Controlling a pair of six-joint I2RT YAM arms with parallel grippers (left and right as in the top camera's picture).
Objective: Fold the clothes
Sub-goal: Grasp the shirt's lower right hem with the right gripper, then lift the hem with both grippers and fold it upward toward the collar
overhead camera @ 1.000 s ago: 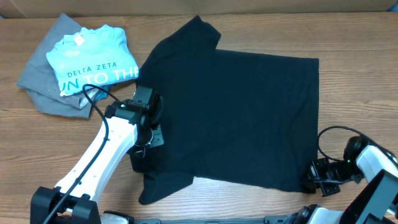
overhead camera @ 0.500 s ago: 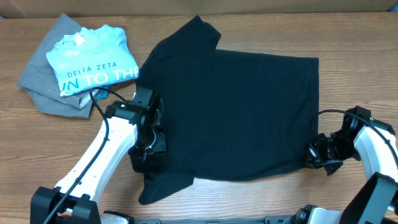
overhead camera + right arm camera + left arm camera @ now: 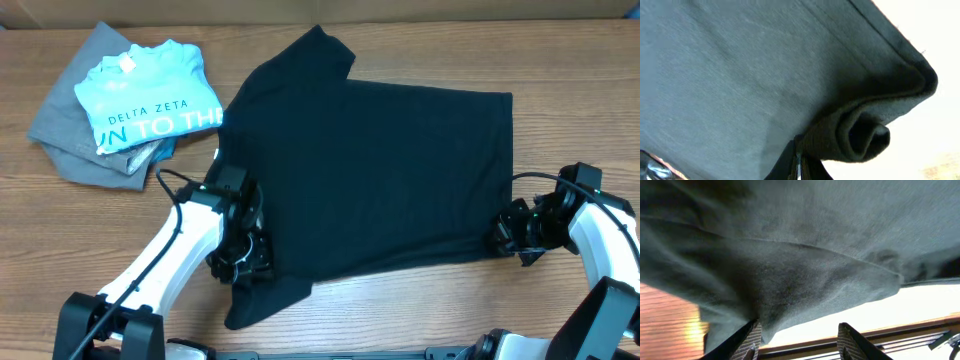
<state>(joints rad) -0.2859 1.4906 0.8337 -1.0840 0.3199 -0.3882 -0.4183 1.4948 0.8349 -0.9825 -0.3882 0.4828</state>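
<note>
The clothes, a black T-shirt (image 3: 380, 170), lie spread across the middle of the table, with one sleeve at the far edge and one at the near left. My left gripper (image 3: 243, 262) is at the shirt's near left side by the lower sleeve. In the left wrist view the left gripper (image 3: 800, 342) is open, and the black fabric (image 3: 790, 270) hangs against one finger (image 3: 753, 339). My right gripper (image 3: 503, 240) is shut on the shirt's near right hem corner. In the right wrist view the right gripper (image 3: 797, 160) pinches a rolled fold of the fabric (image 3: 865, 130).
A light blue T-shirt with white lettering (image 3: 150, 95) lies on a grey garment (image 3: 60, 140) at the far left of the wooden table (image 3: 560, 60). Black cables trail from both arms.
My left gripper opened and slid toward the table's near edge along the shirt's left side. My right gripper carried the near right hem corner away from the near edge, shortening the shirt there.
</note>
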